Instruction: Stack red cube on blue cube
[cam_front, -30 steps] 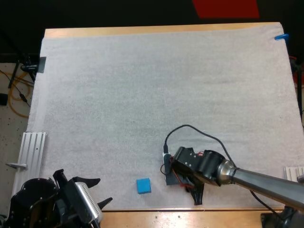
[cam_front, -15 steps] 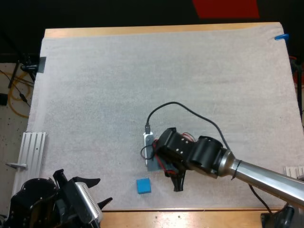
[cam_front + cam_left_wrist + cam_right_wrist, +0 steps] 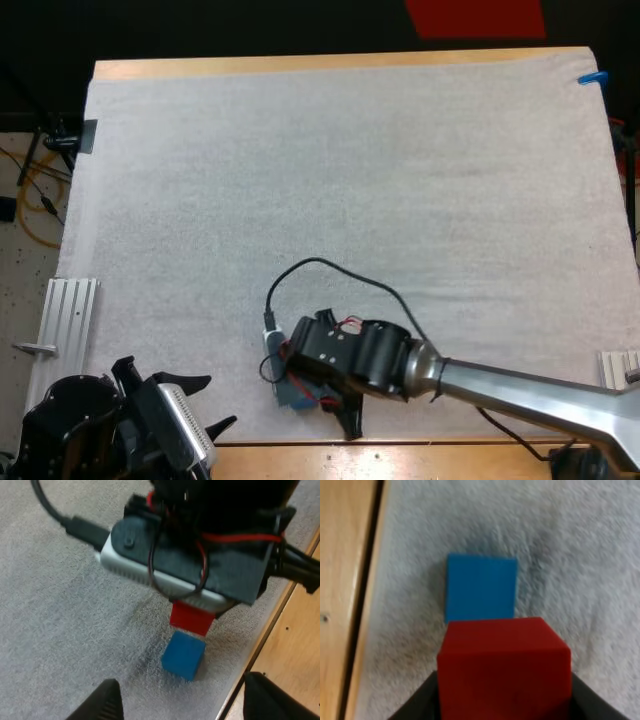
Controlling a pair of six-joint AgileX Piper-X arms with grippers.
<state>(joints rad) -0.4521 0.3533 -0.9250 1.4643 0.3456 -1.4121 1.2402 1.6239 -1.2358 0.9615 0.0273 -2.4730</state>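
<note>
white mat (image 3: 330, 180) on wooden table (image 3: 300, 66) | right jaws grasp red cube (image 3: 504, 665) | left jaws released

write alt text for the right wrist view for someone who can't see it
A small red cube, pressed from both sides by the right gripper's black fingers, hangs just in front of a small blue cube that lies on the white mat. The bare edge of the wooden table runs alongside the blue cube.

Cube (image 3: 190, 620) in R gripper (image 3: 503, 701) over 2nd cube (image 3: 183, 655), nr mat (image 3: 60, 605) edge
</note>
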